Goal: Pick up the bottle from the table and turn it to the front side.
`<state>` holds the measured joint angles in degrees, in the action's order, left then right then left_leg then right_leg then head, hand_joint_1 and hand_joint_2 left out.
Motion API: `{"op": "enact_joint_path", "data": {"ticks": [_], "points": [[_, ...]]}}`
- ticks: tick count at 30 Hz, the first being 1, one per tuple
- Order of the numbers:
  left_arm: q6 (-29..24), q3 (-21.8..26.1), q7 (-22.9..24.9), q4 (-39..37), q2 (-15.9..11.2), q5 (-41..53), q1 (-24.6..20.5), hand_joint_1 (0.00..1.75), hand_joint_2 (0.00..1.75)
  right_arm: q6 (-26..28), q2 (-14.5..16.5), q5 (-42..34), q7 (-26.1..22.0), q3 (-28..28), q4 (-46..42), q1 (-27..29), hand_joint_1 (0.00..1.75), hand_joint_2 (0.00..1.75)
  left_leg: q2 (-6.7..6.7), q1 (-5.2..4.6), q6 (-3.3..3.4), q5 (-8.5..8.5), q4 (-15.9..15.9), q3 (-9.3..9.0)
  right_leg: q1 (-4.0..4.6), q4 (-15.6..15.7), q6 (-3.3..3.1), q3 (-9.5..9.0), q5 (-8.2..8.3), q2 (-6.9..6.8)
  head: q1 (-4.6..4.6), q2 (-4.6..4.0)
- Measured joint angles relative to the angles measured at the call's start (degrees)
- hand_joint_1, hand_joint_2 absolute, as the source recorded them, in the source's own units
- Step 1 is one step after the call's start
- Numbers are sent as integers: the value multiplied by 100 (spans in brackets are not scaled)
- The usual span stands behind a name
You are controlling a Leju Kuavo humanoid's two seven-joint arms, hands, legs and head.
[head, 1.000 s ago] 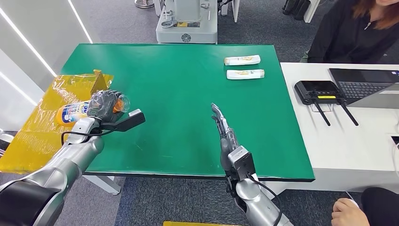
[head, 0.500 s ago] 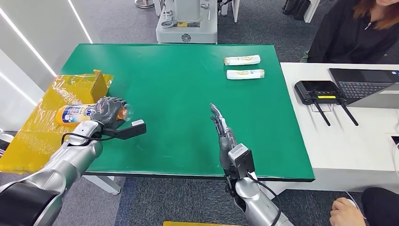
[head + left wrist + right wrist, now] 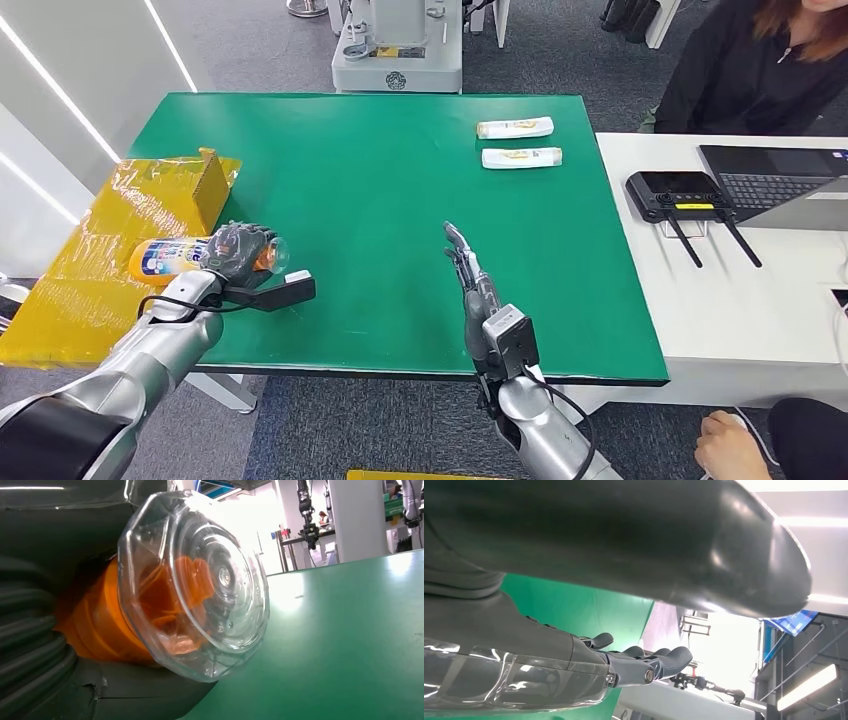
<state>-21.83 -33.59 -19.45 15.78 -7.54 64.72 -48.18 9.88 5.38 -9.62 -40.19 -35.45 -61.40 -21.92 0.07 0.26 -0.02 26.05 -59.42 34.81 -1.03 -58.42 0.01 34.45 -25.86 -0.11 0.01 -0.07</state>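
An orange bottle [image 3: 165,257] with a blue and white label and a clear cap lies on its side at the left edge of the green table [image 3: 380,170]. My left hand [image 3: 238,251] grips it around the neck, cap pointing toward the table's middle. In the left wrist view the clear cap [image 3: 200,580] and orange neck are close up, just above the green surface, with my left hand [image 3: 35,645] around them. My right hand [image 3: 468,268] hovers over the table's near middle, fingers straight and apart, holding nothing; the right wrist view shows the same fingers [image 3: 644,665] extended.
A yellow wrapped box [image 3: 120,240] sits under and beside the bottle at the table's left edge. Two white tubes [image 3: 520,142] lie at the far right of the green table. A white desk [image 3: 740,290] with a laptop and a black router stands on the right, with a person behind it.
My left hand has lowered and drawn the bottle toward me, down along the table's left edge. My right hand has barely shifted.
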Motion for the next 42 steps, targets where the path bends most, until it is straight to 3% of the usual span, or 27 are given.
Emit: {"op": "enact_joint_path", "data": {"ticks": [14,18,22,30,42], "points": [[168,0,-4,0,111,-105,78,175,175,-20,-6,102,71,-3,-32,105,0,0,0,-1,0,0,0,-2,-1,0,0,-1,0,0,1,0],[223,1,85,-1,160,-148,107,0,175,-42,-15,161,99,-9,-34,217,0,0,0,-1,0,0,0,-2,-1,0,0,-1,0,0,1,0],[260,14,262,-11,221,-267,201,0,0,-84,-25,207,93,-21,-26,289,0,0,1,-1,0,0,0,-2,-1,0,0,0,0,1,1,0],[294,159,693,-22,303,-414,291,0,0,-190,-26,291,105,-38,3,310,0,0,1,0,0,0,1,-2,0,-1,0,-1,0,0,1,0],[224,332,772,-23,278,-487,397,0,0,-340,-38,310,93,-67,200,299,0,0,0,0,0,0,1,-2,0,0,0,-1,0,-1,-1,0]]}}
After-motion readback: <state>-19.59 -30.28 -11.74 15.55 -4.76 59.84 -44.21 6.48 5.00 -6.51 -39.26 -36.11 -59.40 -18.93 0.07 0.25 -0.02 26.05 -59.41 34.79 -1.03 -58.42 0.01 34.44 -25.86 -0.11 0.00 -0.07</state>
